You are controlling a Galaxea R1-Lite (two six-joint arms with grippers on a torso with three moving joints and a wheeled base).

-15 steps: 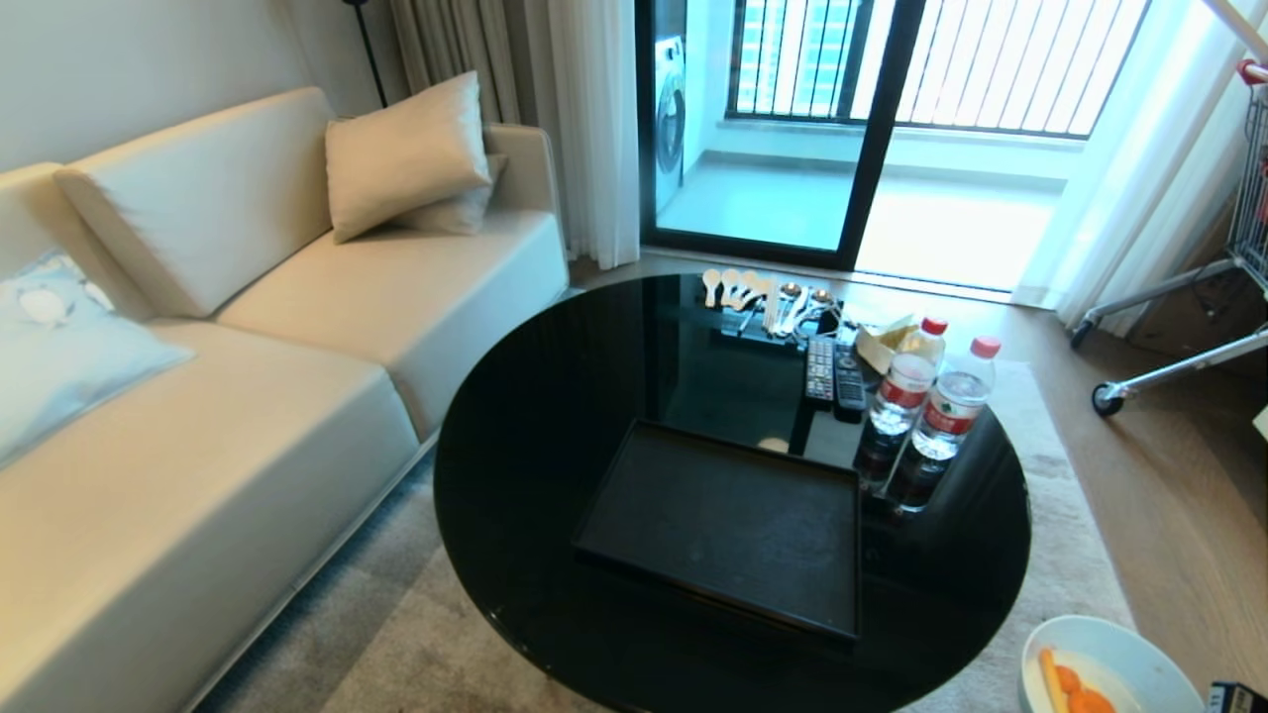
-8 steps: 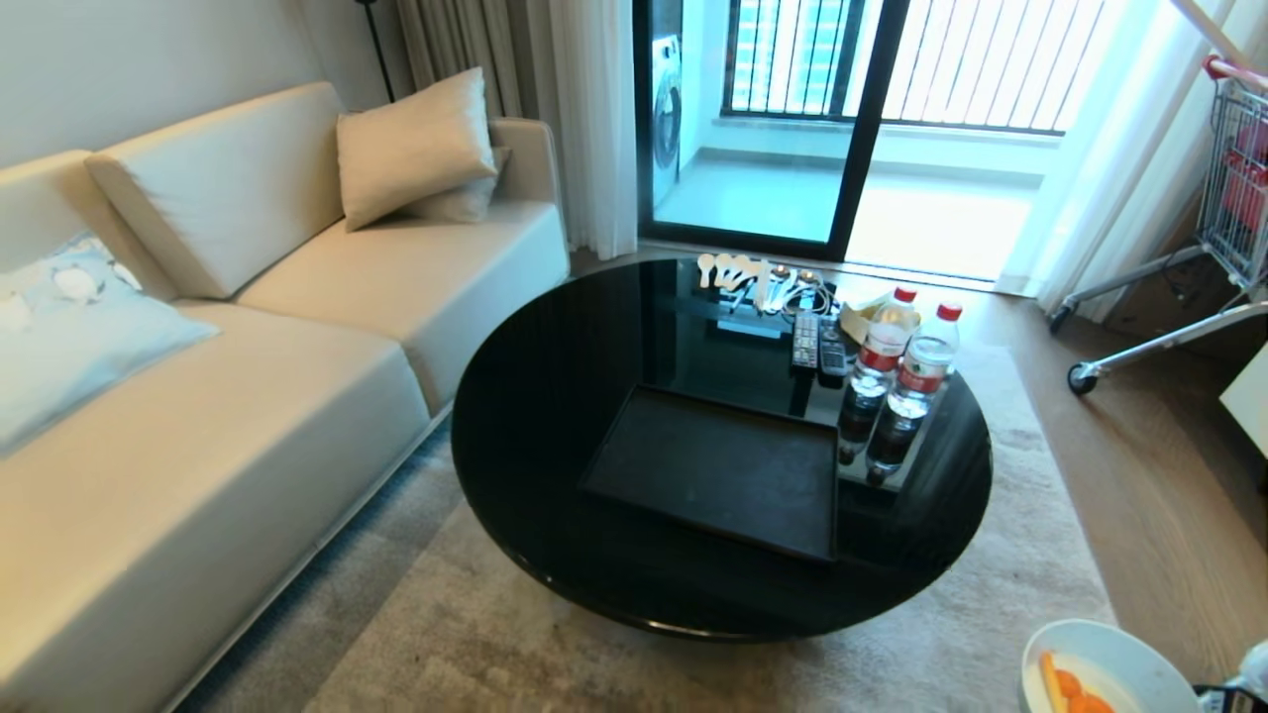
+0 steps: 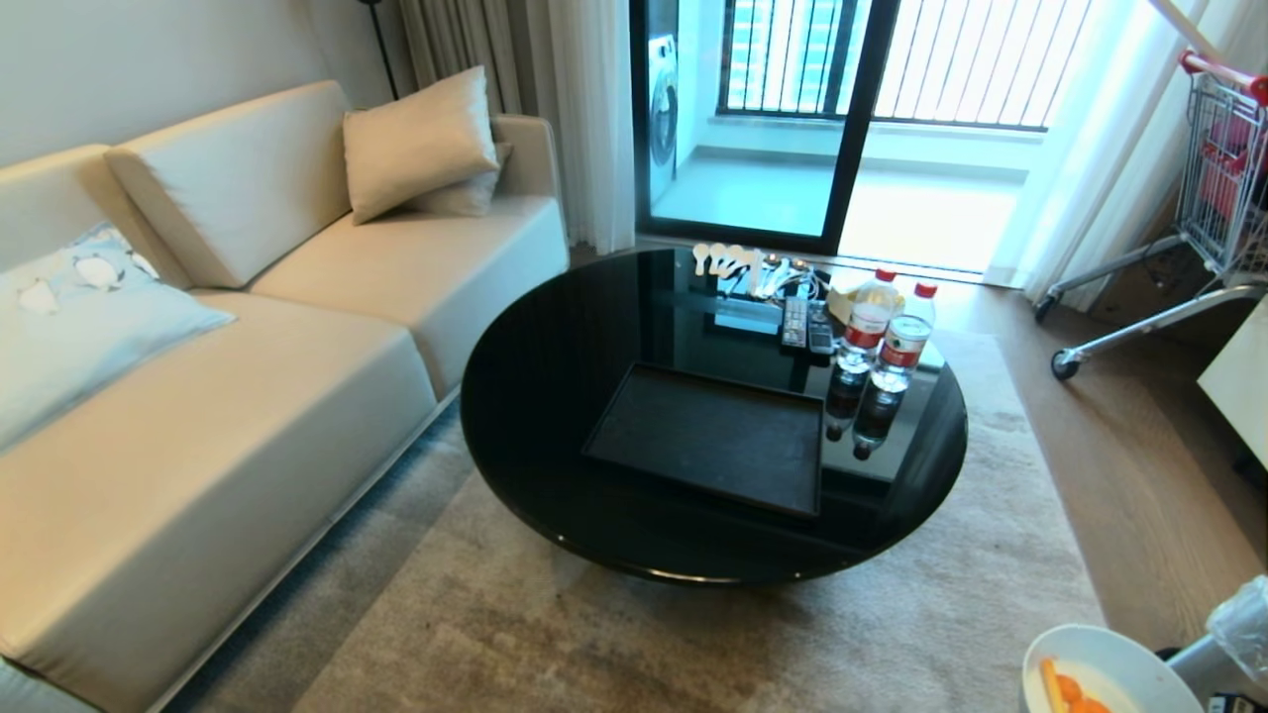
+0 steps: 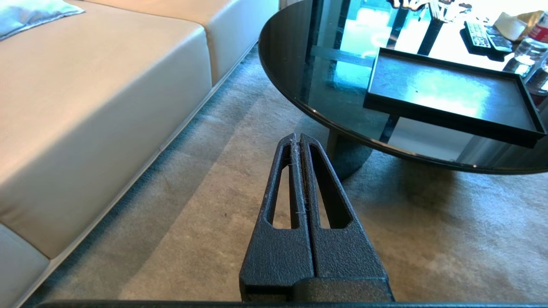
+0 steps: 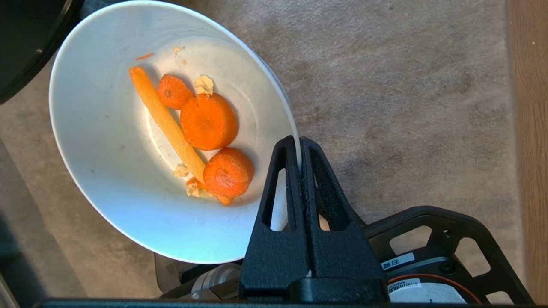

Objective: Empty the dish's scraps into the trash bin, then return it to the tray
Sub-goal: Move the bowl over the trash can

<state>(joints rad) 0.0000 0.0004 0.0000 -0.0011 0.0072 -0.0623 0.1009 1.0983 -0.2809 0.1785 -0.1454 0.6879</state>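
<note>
The dish (image 5: 128, 141) is in my right gripper (image 5: 298, 143), whose two fingers are pinched together on its rim, one inside the wall and one outside; it hangs over the carpet (image 3: 614, 634), off the table and low at my right side, showing at the bottom right corner of the head view. The scraps (image 5: 201, 137) lie in the bottom of it: a long orange strip, three round orange slices and a few pale crumbs. Just beside the dish, at the edge of the head view, part of the trash bin (image 3: 1214, 668) shows with its clear bag liner (image 3: 1243, 614) puffed up above it. The tray (image 3: 708, 436) sits bare on the round black glass table (image 3: 535, 376), well apart from the dish, with two water bottles (image 3: 887, 337) and remotes (image 3: 804, 325) behind it. My left gripper (image 4: 298, 141) hangs over the carpet near the sofa (image 3: 198, 416), fingers pressed together on nothing.
</note>
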